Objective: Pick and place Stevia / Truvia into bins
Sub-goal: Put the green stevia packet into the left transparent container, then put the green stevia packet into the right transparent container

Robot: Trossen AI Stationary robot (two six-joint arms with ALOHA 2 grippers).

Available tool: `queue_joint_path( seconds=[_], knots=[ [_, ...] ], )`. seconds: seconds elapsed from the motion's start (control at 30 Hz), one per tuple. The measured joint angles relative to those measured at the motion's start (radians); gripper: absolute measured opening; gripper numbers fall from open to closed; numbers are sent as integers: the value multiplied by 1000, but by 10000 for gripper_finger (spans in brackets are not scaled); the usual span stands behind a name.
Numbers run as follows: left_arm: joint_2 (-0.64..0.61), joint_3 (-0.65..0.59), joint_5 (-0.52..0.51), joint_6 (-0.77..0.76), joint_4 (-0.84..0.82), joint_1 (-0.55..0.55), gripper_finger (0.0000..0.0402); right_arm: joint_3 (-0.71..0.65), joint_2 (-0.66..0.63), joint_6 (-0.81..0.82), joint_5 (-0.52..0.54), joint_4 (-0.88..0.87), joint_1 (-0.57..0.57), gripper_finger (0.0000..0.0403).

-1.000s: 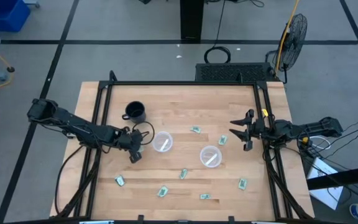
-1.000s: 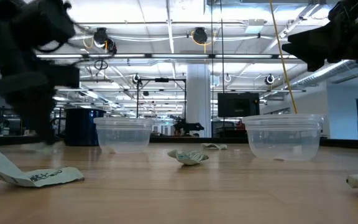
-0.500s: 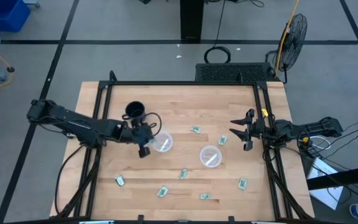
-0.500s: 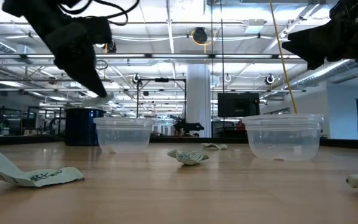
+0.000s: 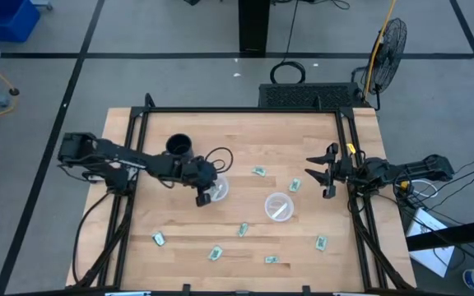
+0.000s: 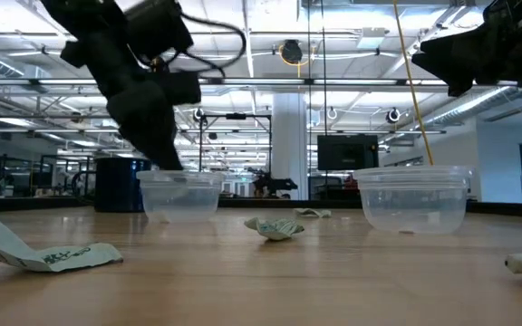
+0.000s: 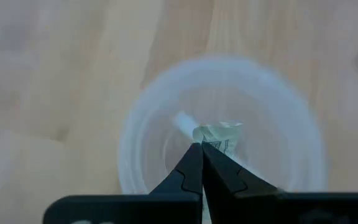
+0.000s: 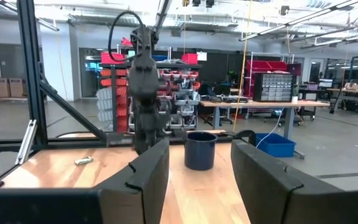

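- The left gripper hung right over the left cup, a bit left of the table's middle in the high view.
- Its two fingers were pressed together on a small packet, holding it by one end over the open cup.
- The packet hung inside the ring of the cup's rim, so it looked ready to be let go.
- The right gripper waited at 3 o'clock near the table's edge, its fingers spread apart and holding nothing.
- The right cup stood near the middle, with what looked like a thin white strip inside.
- Loose packets lay on the wood: one at 12 o'clock from the right cup, one at 2 o'clock, and more at 5 to 8 o'clock, like the one far out at 8 o'clock.
- A black mug stood at 10 o'clock from the left cup.
- I think these packets were very light, thin and bendy, so they could slip or crumple.
- A pinch on an edge or a raised corner would likely work best, since their edges curled up off the table.
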Motion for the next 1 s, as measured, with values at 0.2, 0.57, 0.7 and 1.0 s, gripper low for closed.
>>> queue_joint_path(
  seconds=[0.2, 0.57, 0.7, 1.0],
  knots=[
    [104, 81, 51, 66, -4, 19, 13, 0, 4, -2, 0, 0, 0, 167],
    [191, 182, -11, 132, -191, 21, 20, 0, 13, -1, 0, -3, 0, 167],
    [187, 182, -14, 134, -190, 21, 52, 0, 16, -1, 0, -5, 0, 167],
    [145, 182, -15, 194, -188, 10, 108, 22, 100, 18, 46, -17, 0, 167]
  ],
)
